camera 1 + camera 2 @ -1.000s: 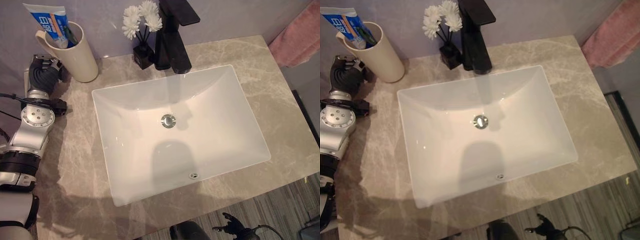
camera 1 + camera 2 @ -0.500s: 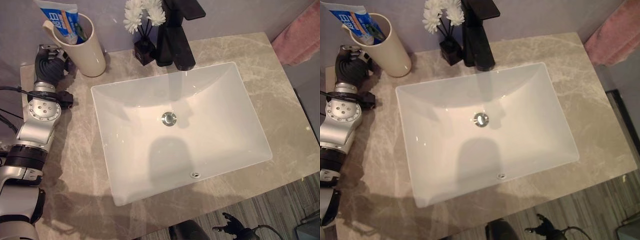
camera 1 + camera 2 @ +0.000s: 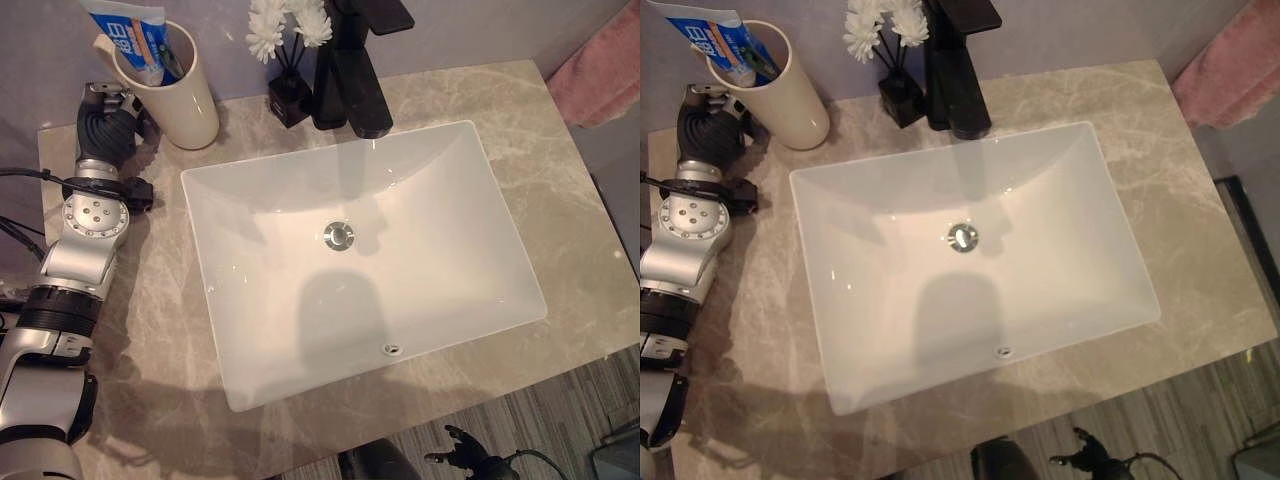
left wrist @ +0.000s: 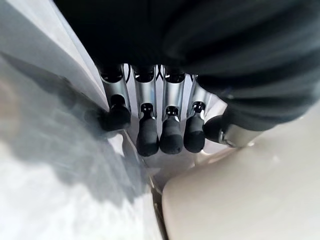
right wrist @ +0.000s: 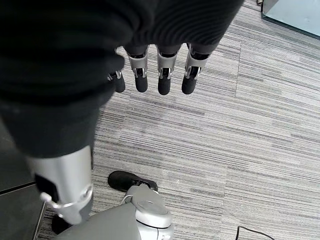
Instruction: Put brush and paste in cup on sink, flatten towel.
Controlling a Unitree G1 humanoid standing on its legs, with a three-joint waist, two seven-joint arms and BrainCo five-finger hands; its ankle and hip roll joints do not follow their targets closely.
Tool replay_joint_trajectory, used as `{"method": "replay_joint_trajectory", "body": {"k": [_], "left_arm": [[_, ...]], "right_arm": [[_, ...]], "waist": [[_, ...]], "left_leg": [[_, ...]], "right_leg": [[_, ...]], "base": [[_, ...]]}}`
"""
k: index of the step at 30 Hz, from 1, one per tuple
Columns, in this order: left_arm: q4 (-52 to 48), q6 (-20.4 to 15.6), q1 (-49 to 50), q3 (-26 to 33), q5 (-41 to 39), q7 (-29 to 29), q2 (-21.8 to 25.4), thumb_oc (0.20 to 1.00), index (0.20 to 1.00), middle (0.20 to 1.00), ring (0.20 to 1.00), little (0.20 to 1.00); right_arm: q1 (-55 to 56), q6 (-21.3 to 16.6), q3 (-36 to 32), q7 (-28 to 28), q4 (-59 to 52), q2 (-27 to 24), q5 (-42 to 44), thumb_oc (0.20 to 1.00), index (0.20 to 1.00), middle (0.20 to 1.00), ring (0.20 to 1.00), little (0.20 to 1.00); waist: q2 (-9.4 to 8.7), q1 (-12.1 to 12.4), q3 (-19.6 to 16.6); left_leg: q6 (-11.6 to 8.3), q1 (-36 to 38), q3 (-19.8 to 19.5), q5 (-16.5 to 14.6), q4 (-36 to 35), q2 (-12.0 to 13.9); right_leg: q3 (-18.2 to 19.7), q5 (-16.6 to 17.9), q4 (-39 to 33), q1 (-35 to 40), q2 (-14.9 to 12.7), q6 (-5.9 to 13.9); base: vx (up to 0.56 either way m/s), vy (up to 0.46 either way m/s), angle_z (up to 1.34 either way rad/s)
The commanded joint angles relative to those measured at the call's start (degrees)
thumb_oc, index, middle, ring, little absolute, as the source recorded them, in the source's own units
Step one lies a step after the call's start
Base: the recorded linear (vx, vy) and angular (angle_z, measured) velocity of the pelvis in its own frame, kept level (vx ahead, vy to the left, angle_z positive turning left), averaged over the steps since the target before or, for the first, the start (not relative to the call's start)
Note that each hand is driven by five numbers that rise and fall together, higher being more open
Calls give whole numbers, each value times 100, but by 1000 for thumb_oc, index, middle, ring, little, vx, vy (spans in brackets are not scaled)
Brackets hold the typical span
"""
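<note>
My left hand (image 3: 103,120), fingers closed and holding nothing, rests just beside the cup (image 3: 178,95) with the paste (image 3: 135,42) upright inside, while the pink towel (image 3: 600,75) hangs far right, nearer my empty, slack-fingered right hand (image 5: 150,75).

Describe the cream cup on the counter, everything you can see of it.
The cup is a tall cream cylinder, smooth and glossy like ceramic or plastic. It stands upright on the marble counter at its back left corner, left of the white sink and the small black vase of white flowers. A blue and white toothpaste tube and a toothbrush stick out of its open top. The left hand is right beside it, fingers closed; I cannot tell whether they touch.
</note>
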Motion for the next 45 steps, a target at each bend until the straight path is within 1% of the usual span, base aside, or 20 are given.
{"method": "replay_joint_trajectory", "body": {"k": [1,8,9,10,11,12,14,15,20,26,34,37,39,40,41,45], "left_arm": [[482,177,-150,-582,301,-182,-335,200,200,200,200,200],[596,347,128,-363,595,-189,-241,200,200,200,200,200],[616,398,296,-225,646,-154,-244,200,200,200,200,200],[615,398,298,-222,646,-154,-244,200,200,200,200,200],[615,441,484,-34,685,-104,-267,200,200,200,200,200],[613,442,487,-31,686,-104,-267,200,200,200,200,200],[600,450,703,182,689,-39,-326,200,200,200,200,200],[683,488,897,437,583,125,-520,200,200,200,200,200],[598,560,1186,753,625,264,-641,200,200,200,200,200],[677,581,1376,1002,586,387,-621,200,200,200,200,200],[889,549,1594,1290,349,483,-439,200,200,200,200,200],[860,530,1852,1495,287,493,-314,200,200,200,200,200],[805,525,1926,1557,269,488,-286,200,200,200,200,200],[683,488,2127,1710,206,486,-286,200,200,200,200,200],[680,490,2132,1715,207,486,-286,200,200,200,200,200],[193,375,2744,2073,169,397,-280,200,200,200,200,200]], "right_arm": [[199,-35,69,-52,-64,-234,116,1000,1000,1000,1000,1000],[263,0,42,1,-116,-222,66,1000,1000,1000,1000,1000],[284,25,15,8,-98,-218,50,1000,1000,1000,1000,1000],[284,26,16,8,-98,-218,50,1000,1000,1000,1000,1000],[303,48,-12,11,-102,-201,16,1000,1000,1000,1000,1000],[303,49,-11,11,-102,-202,17,1000,1000,1000,1000,1000],[318,65,-41,28,-78,-179,-6,1000,1000,1000,1000,1000],[345,90,-95,38,-66,-127,15,1000,1000,1000,1000,1000],[388,138,-156,55,-52,-115,-57,1000,1000,1000,1000,1000],[450,172,-177,101,-119,-152,-144,1000,1000,1000,1000,1000],[497,175,-127,142,-96,-183,-247,1000,1000,1000,1000,1000],[564,153,-135,169,-190,-214,-261,1000,1000,1000,1000,1000],[583,145,-152,172,-215,-233,-259,1000,1000,1000,1000,1000],[572,127,-151,166,-228,-270,-271,1000,1000,1000,1000,1000],[571,127,-149,166,-228,-272,-271,1000,1000,1000,1000,1000],[466,59,-207,121,-163,-360,-257,1000,1000,1000,1000,1000]], "waist": [[-57,-227,-83],[-57,-184,-193],[-61,-162,-229],[-60,-164,-229],[-61,-138,-267],[-61,-140,-267],[-65,-112,-302],[-72,-92,-343],[-81,-60,-449],[-109,-31,-494],[-119,60,-564],[-95,109,-592],[-79,124,-590],[-44,167,-567],[-43,162,-566],[23,261,-458]], "left_leg": [[-283,113,32,-177,42,300],[-278,188,21,-200,42,292],[-278,221,20,-208,42,291],[-278,221,19,-208,42,291],[-273,255,13,-217,42,283],[-272,256,13,-217,42,282],[-270,289,4,-230,42,276],[-268,326,-10,-237,42,275],[-272,390,-48,-245,42,267],[-297,421,-114,-218,42,283],[-376,484,-266,-84,42,347],[-456,532,-380,32,42,433],[-475,548,-416,63,42,455],[-515,583,-495,146,42,523],[-515,584,-498,146,42,523],[-581,598,-645,342,42,639]], "right_leg": [[121,-172,20,368,-430,354],[129,-196,33,426,-433,342],[120,-216,33,468,-436,336],[120,-216,32,469,-436,336],[113,-238,32,518,-434,326],[112,-238,31,520,-434,326],[101,-250,30,556,-435,317],[85,-266,37,594,-432,305],[21,-344,121,681,-420,277],[-53,-418,240,729,-375,251],[-202,-587,443,876,-233,145],[-312,-765,685,934,-78,54],[-357,-814,765,935,-33,25],[-424,-938,945,941,77,-46],[-427,-940,948,941,77,-47],[-555,-1031,1111,902,283,-185]], "base": [[0,0,0],[3,-2,-1],[0,0,0],[19,-17,-4],[9,-8,-4],[13,-11,-5],[8,-15,-7],[11,-25,-7],[0,0,0],[-22,-24,3],[-40,-46,10],[-56,-94,19],[-57,-96,20],[-64,-107,20],[-64,-120,15],[-101,-136,19]]}}
